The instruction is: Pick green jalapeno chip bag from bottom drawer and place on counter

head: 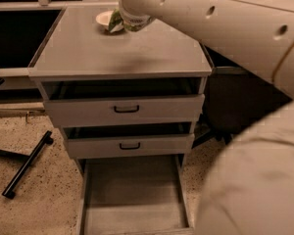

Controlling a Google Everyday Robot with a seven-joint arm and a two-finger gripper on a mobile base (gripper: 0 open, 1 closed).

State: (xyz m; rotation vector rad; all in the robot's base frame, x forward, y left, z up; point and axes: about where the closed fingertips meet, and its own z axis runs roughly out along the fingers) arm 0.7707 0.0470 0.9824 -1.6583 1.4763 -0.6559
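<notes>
The green jalapeno chip bag (115,21) hangs at the end of my arm, above the back of the counter (88,53) and right next to a cream bowl (102,17). My gripper (130,19) is shut on the bag, mostly hidden behind my own white arm, which crosses in from the upper right. The bottom drawer (132,195) stands pulled out below, and its grey floor is bare.
The two shallower drawers (125,109) (130,146) with black handles are slightly open. A dark office chair (235,111) stands right of the cabinet. A black metal leg (27,163) lies on the speckled floor at left. My arm fills the lower right.
</notes>
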